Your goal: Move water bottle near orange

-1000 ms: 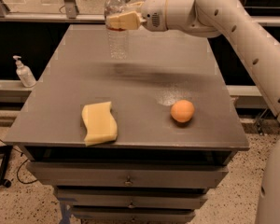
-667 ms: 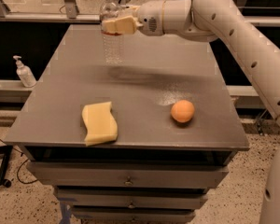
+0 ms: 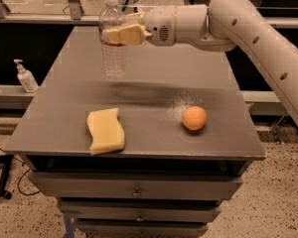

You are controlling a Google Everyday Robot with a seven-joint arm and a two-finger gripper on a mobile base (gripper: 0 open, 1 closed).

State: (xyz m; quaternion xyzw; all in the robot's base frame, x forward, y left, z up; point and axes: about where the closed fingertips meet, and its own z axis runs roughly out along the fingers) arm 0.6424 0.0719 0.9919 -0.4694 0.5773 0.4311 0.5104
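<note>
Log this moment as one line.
gripper: back left over table, jaws on water bottle | orange: front right, apart from bottle | sponge: front left

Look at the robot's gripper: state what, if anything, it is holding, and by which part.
The gripper holds the water bottle. Its fingers are shut on the upper body, about the label band, below the neck.

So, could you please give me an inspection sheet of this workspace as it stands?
Surface: grey table, pale speckled patch mid-right.
Job's things: water bottle upright at the back left; orange front right, well apart from it.
Clutter: yellow sponge front left.
Grippers: gripper shut on the bottle's upper part.
Cables: black cable low down, left of the table.
Surroundings: pump dispenser left of the table; drawers below.
</note>
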